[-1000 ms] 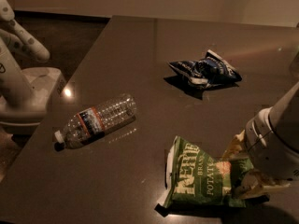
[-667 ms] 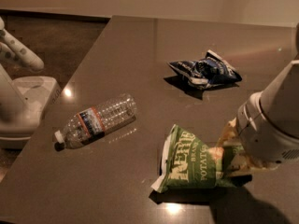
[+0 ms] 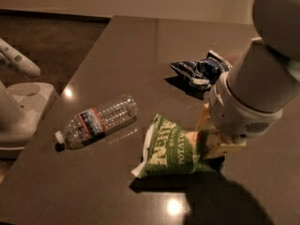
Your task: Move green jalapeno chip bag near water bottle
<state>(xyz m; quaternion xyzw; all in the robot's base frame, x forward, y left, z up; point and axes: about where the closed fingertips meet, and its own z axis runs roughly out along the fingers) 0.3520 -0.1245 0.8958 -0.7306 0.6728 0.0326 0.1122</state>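
Note:
The green jalapeno chip bag (image 3: 168, 150) is light green with white lettering. It sits at the near middle of the dark table, its right end tilted up. My gripper (image 3: 212, 139) is at the bag's right end, shut on it, and the thick white arm (image 3: 253, 93) rises to the upper right. The water bottle (image 3: 97, 121) lies on its side to the left of the bag, cap toward the near left table edge, with a small gap between bottle and bag.
A crumpled dark blue and white chip bag (image 3: 199, 71) lies farther back, partly behind my arm. The dark table (image 3: 140, 46) has its left edge close to the bottle's cap. A white machine (image 3: 21, 109) stands on the floor at the left.
My gripper has moved left and away from the near edge with the green bag in it. The bag now lies much closer to the water bottle. The bottle and blue bag have not moved.

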